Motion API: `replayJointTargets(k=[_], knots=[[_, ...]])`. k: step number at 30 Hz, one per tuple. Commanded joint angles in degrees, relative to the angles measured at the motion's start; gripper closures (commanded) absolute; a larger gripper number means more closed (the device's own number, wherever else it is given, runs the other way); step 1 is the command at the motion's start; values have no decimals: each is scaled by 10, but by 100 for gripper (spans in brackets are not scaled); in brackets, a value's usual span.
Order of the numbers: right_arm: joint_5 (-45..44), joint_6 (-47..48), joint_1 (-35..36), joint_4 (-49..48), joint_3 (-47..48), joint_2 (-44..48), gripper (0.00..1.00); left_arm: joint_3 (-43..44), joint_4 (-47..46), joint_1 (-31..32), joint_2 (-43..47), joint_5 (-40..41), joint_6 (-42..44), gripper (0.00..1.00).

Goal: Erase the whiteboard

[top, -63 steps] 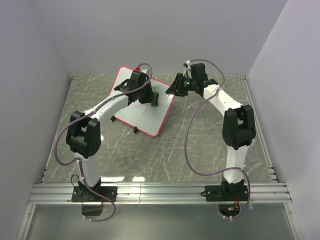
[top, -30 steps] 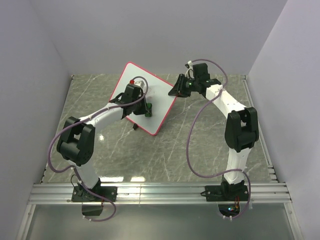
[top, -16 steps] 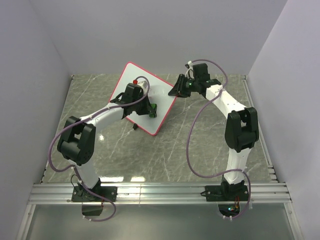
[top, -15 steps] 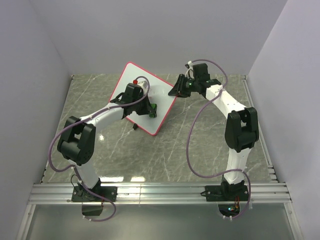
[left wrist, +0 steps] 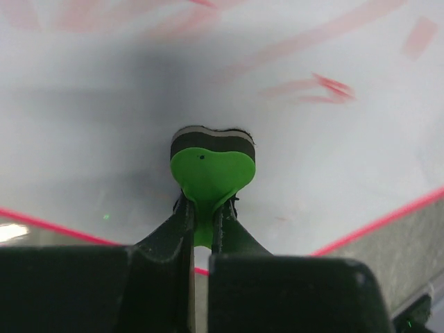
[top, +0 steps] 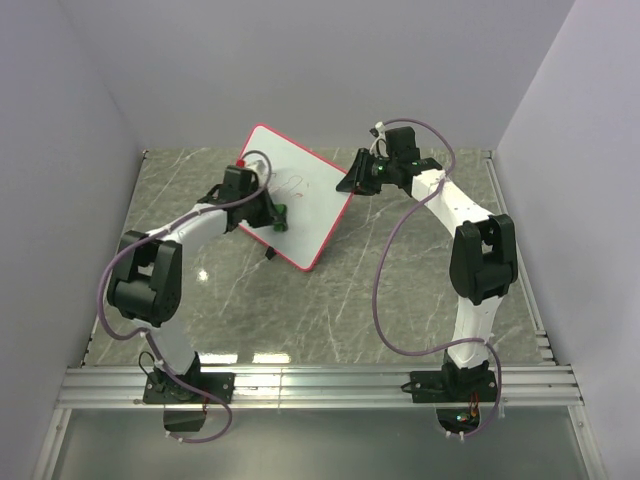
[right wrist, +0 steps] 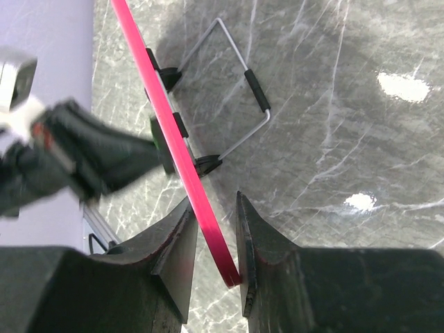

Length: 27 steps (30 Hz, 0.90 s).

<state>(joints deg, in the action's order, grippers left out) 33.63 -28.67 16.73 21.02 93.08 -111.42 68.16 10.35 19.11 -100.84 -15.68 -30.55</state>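
While propped at a tilt on a wire stand, far middle of the table: whiteboard with faint red strokes. Pressed against its near-left part, a green eraser, clamped tight in the left gripper. At its right rim, pinched on the red edge, the right gripper.

whiteboard: was smooth, glossy white, with a plastic-looking rim
table: looked like polished grey marble
green block: was matt plastic
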Motion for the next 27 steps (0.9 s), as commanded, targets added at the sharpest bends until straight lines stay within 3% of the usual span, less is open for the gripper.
replayJointTargets(k=[1, 8, 21, 27], knots=[[-30, -1, 9, 35, -9, 33, 100, -14, 12, -42, -17, 54, 30, 100], [-28, -1, 10, 35, -8, 34, 100, 15, 11, -45, -33, 29, 18, 100], [-18, -18, 9, 22, -11, 27, 100, 53, 16, 121, -36, -2, -9, 100], [-16, -24, 9, 14, -25, 32, 100, 44, 17, 132, -45, 3, -12, 100]])
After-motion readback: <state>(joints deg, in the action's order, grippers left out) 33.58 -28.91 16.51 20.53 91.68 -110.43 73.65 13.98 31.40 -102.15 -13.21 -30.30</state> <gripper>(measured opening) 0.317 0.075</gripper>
